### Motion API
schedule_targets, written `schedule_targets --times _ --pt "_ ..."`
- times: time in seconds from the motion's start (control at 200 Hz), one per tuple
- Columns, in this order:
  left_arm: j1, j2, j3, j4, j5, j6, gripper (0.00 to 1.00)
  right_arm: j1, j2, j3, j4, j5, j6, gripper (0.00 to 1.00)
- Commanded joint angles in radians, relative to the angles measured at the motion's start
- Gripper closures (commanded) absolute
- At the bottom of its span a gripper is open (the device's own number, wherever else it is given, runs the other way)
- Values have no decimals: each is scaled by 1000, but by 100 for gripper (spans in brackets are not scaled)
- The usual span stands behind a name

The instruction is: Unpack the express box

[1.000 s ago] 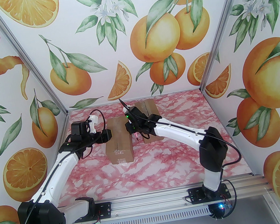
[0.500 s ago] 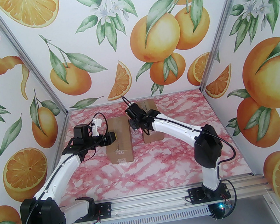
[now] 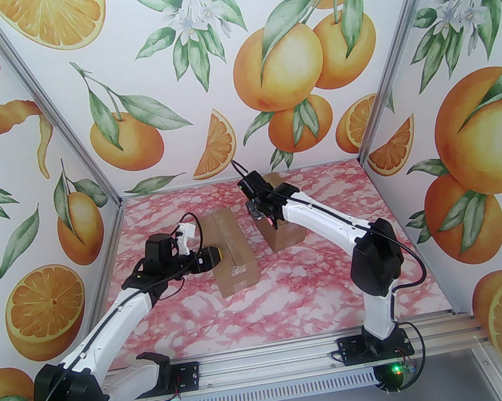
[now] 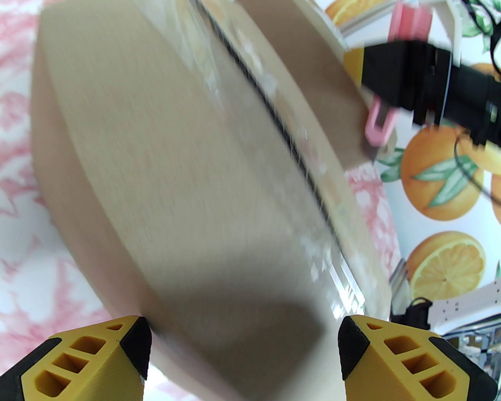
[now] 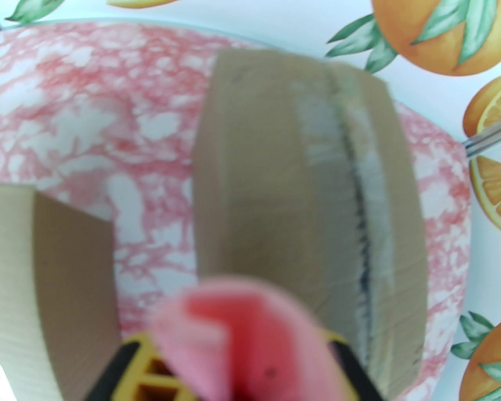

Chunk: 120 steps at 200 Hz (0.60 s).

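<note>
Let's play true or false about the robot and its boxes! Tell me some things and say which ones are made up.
1. A near box and a far box sit on the pink table. True.
2. The boxes are stacked on top of each other. False: they sit side by side, with table showing between them.
3. The right end effector holds a pink cutter. True.
4. The left end effector is squeezed shut. False: its fingers are spread wide apart, so it is open.
5. The walls are covered in blue fish. False: they show painted oranges and leaves.
</note>
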<state>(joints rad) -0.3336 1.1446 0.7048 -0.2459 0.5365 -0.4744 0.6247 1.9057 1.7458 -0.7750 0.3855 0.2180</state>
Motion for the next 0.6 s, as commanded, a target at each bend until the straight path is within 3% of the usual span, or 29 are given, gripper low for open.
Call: schedule_targets --times 0.0,0.165,0.28,0.375,0.49,0.595 --pt "-37 -41 -19 56 -50 -61 17 -5 12 21 20 1 -45 100" --pt "-75 -75 17 -21 -136 -29 18 17 -21 24 65 -52 -58 100" --pt "-68 -130 98 -132 -235 62 18 44 -82 -7 132 -75 -64 100" --pt "-30 -129 194 -220 -283 149 27 53 -129 -28 186 -103 -43 100" --pt "61 -71 272 -192 -256 209 36 56 -165 -48 276 -118 -34 100" --pt "124 44 350 -144 -187 235 36 64 -162 -29 338 -140 -28 100"
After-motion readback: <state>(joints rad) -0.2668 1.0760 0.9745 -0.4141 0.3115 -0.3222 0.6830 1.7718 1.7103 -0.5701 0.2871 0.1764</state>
